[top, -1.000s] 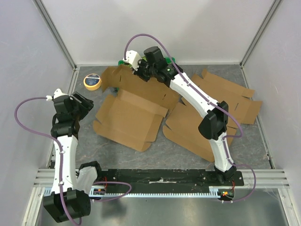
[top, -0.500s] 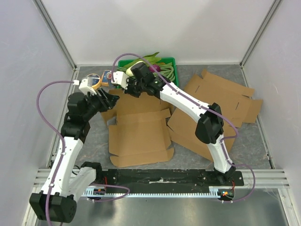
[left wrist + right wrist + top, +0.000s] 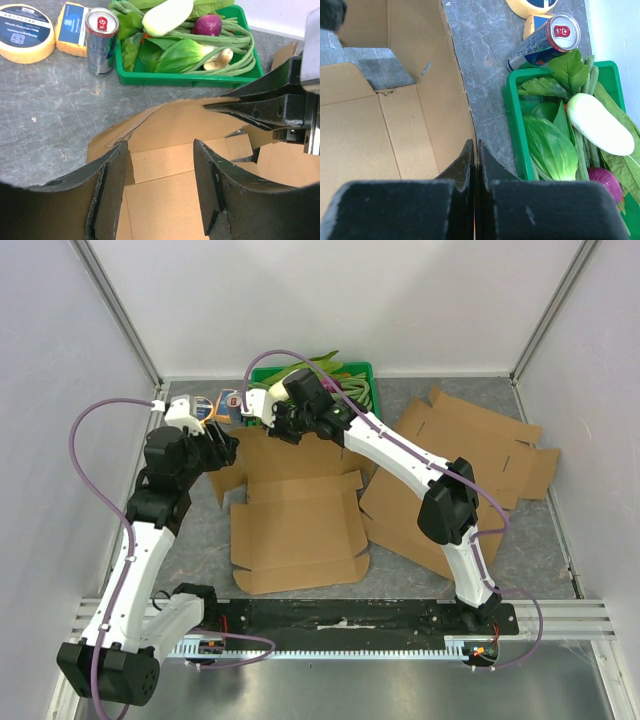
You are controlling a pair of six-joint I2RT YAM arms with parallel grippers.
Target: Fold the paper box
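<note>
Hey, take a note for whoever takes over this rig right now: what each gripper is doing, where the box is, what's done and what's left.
Right gripper: shut on the far flap's edge of the paper box, next to the green tray.
Left gripper: open, poised over the left end of the same flap, holding nothing.
Box: base flat, far flap appears tipped up. Spare cardboard blanks lie to its right.
Done: only the far flap is started.
Left: the front and side flaps lie flat and need folding up and tucking in.
</note>
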